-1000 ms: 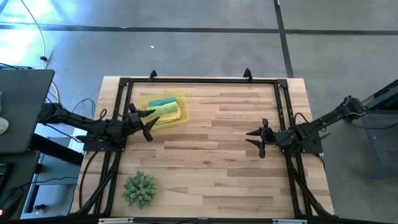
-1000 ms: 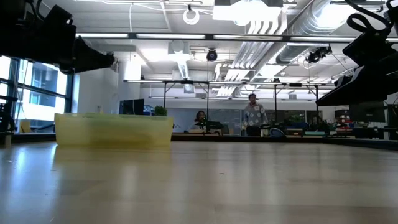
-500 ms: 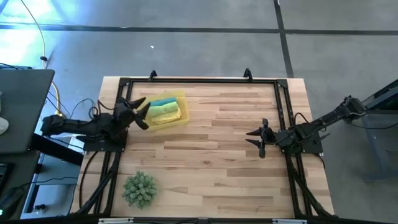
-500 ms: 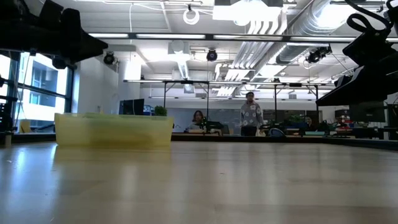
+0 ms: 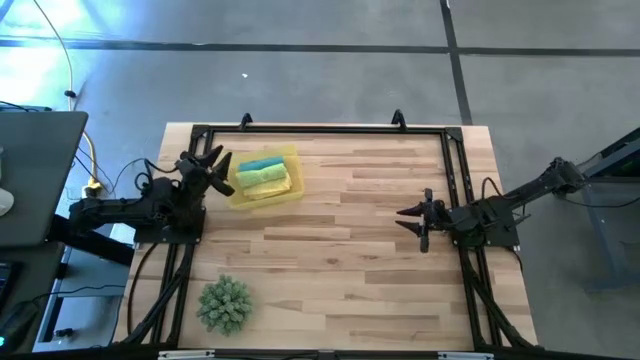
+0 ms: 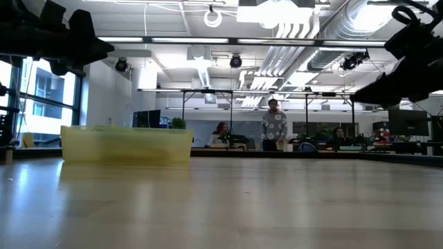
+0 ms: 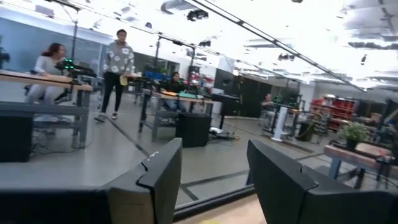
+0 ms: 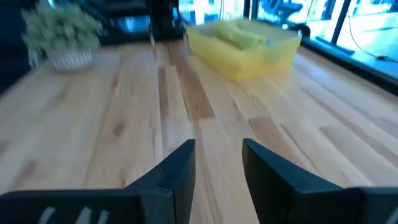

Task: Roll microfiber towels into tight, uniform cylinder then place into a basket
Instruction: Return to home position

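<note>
Judging from the table (image 5: 350,250) front to back, the job looks all but done. Nearest the front edge stands the plant (image 5: 225,304), alone and not part of the work. No towel shows on the wood around it or farther in.

Past mid-table on the right side, the right gripper (image 5: 405,220) hangs low over the boards, well apart from everything. Its wrist view shows the two fingers spread with nothing between them.

Farther back on the left edge, the left gripper (image 5: 218,172) sits just beside the basket (image 5: 298,186), raised and tilted up. Its own view looks out across the room, and its fingers stand apart and empty.

The basket rests toward the back left of the table with the towels inside. A teal roll (image 5: 262,163) lies along the far side and a yellow-green bundle (image 5: 265,181) lies touching it on the near side. I can tell where the lime roll ends and the yellow one begins against the yellow plastic.

Rolling and placing seem finished. What is left, as I read it, is only parking both arms. Beyond the table, a person (image 6: 274,128) stands in the room.
</note>
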